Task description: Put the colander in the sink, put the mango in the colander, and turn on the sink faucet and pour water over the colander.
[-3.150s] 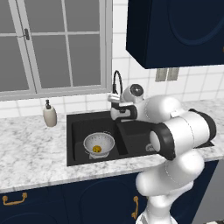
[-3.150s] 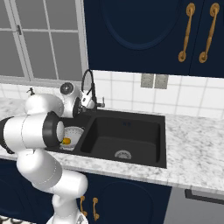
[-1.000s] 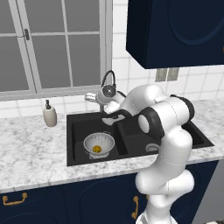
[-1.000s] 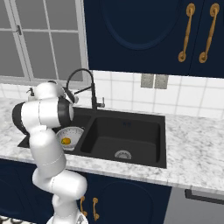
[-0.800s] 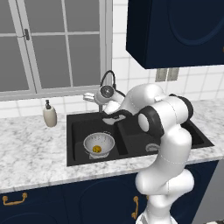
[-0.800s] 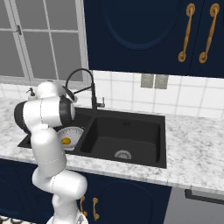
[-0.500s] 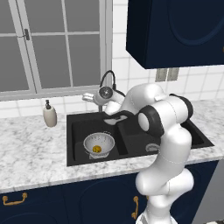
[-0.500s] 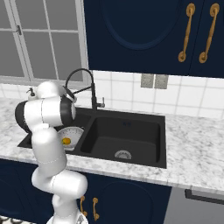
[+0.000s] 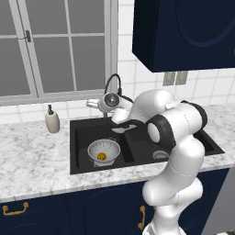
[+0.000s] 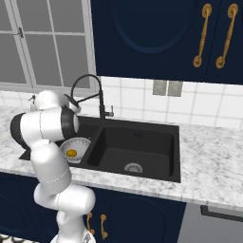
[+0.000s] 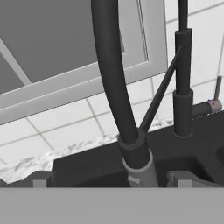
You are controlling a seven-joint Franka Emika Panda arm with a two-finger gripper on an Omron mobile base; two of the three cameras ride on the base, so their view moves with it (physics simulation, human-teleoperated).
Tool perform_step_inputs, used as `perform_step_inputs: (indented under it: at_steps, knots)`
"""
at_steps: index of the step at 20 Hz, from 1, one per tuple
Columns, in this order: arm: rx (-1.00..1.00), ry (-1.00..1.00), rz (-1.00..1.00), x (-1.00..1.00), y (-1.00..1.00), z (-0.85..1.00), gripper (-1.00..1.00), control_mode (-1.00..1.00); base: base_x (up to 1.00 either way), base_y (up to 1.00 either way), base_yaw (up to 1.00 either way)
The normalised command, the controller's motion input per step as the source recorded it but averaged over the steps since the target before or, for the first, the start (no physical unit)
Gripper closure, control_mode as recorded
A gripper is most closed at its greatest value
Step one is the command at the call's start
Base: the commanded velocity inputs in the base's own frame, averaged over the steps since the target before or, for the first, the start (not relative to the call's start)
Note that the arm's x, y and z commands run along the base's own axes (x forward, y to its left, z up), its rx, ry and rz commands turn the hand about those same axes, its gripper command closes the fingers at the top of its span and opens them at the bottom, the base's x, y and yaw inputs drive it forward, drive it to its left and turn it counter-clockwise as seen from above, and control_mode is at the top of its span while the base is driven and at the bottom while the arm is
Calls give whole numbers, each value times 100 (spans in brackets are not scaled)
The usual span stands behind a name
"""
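Observation:
The silver-grey colander (image 9: 103,149) stands in the left basin of the black sink (image 9: 82,134), with the small yellow-orange mango (image 9: 103,157) inside it. From the right base view the colander (image 10: 77,146) and mango (image 10: 71,153) show beside my arm. The black gooseneck faucet (image 9: 113,81) has its spout turned left, over the left basin. My gripper (image 9: 93,103) is up at the spout end. In the hand view my gripper (image 11: 111,179) is open, the faucet spout (image 11: 131,144) standing between its fingertips (image 11: 41,180). The side lever (image 11: 213,103) is to the right. No water shows.
A beige soap dispenser (image 9: 52,122) stands on the marble counter (image 9: 32,156) left of the sink. The right basin (image 10: 137,142) holds a round silver drain (image 10: 133,167). A window (image 9: 59,50) is behind the faucet and dark blue cabinets (image 10: 156,33) hang above.
Since three seconds ago my hand swung left with the faucet spout, which now points over the left basin. In the last second it barely moved.

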Motion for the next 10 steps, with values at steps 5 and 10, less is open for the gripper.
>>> perform_step_inputs:
  at_steps: [5,10]
  knots:
    - [0,-1,0,-38,0,62,-100,-100,0,0,0]
    - [0,0,0,-42,-21,66,-100,-100,0,0,0]
